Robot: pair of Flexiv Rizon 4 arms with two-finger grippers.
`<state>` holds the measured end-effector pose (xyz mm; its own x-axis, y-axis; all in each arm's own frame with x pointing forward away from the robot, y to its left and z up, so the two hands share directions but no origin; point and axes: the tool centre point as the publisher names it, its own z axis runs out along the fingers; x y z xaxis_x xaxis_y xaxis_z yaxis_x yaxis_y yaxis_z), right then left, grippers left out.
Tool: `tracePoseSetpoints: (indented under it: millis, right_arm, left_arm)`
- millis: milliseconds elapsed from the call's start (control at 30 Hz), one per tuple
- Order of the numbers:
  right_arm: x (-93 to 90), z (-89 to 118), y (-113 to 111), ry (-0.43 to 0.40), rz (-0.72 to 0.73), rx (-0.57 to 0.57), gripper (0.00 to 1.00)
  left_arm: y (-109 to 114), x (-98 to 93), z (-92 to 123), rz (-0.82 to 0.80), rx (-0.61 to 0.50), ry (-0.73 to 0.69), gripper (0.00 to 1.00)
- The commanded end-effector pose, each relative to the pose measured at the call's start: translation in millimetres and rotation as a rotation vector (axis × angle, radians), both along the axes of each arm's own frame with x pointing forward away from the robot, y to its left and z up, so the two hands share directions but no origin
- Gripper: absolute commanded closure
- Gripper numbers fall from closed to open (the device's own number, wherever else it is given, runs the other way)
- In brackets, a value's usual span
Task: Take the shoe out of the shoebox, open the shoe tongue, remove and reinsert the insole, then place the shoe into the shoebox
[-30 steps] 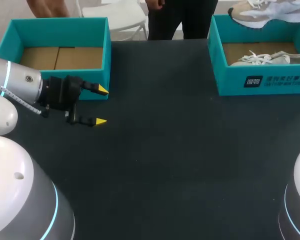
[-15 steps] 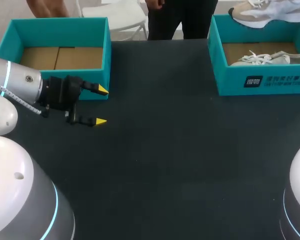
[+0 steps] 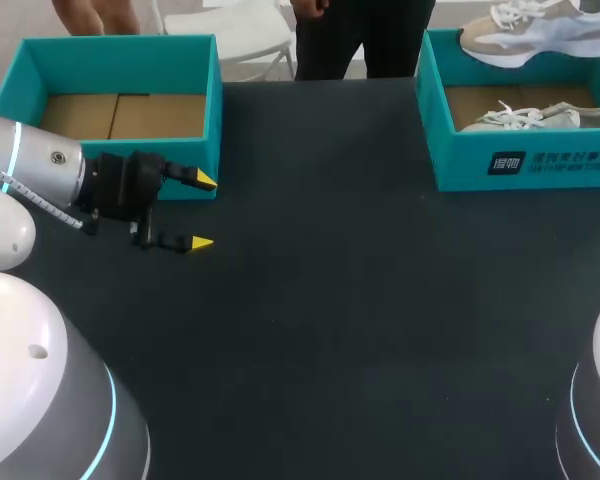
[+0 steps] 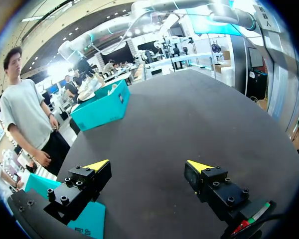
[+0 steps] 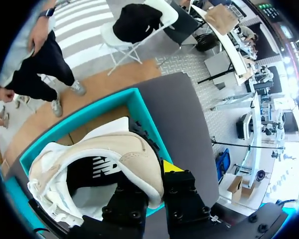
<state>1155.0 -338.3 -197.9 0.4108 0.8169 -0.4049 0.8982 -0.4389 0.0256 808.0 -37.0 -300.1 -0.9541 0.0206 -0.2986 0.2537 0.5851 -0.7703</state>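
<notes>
The right gripper (image 5: 150, 175) is clamping a beige-and-white sneaker (image 5: 114, 154) above the teal cardboard shoebox (image 3: 525, 165), one fingertip hidden; a pale laced sneaker (image 3: 525, 117) is lying inside. Well apart, the left gripper (image 4: 147, 167) is gaping, empty.

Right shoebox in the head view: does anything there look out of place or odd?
Only one thing: a beige shoe hangs above the right shoebox, held by the right gripper, while a second shoe lies inside with loose laces. Nothing looks damaged.
</notes>
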Motion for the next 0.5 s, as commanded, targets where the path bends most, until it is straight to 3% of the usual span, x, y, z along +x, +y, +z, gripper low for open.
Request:
tracePoseSetpoints:
  millis: [33, 500]
  right_arm:
    - [-12.7, -15.4, 3.6, -0.088, 0.014, -0.056, 1.00]
    - [-16.9, -53.1, 8.3, -0.086, 0.031, -0.066, 1.00]
  left_arm:
    - [-0.3, -0.6, 0.1, 0.000, 0.003, 0.000, 0.00]
    - [-0.3, -0.6, 0.1, 0.000, 0.003, 0.000, 0.00]
